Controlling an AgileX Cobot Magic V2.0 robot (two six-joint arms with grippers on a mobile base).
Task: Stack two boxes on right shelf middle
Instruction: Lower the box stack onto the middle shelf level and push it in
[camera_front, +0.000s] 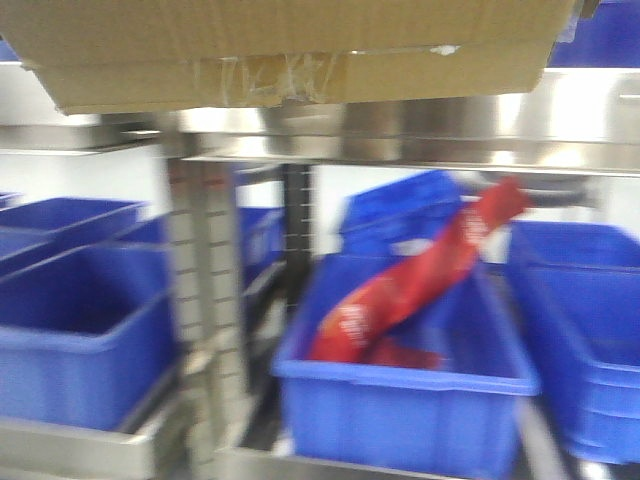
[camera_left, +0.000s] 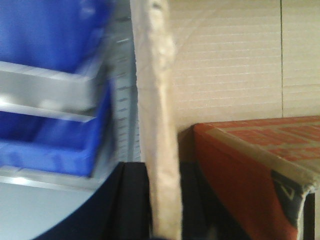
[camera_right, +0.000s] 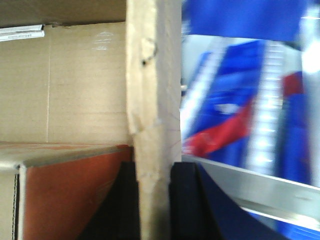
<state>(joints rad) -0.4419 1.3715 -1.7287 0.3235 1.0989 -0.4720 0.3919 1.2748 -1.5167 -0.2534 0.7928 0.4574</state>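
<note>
The box (camera_front: 300, 45) hangs at the shelf (camera_front: 420, 125) rail for placing, left gripper (camera_left: 162, 210) and right gripper (camera_right: 152, 205) each clamped on a wall; next, slide it in level

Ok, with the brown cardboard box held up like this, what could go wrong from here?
1. The left gripper and right gripper each pinch only a thin wall of the brown corrugated cardboard box. The right-hand wall is creased and could buckle, especially with the orange-red carton inside.
2. The box's taped lower edge hangs close to the shiny stainless-steel shelf rail and might catch it.
</note>
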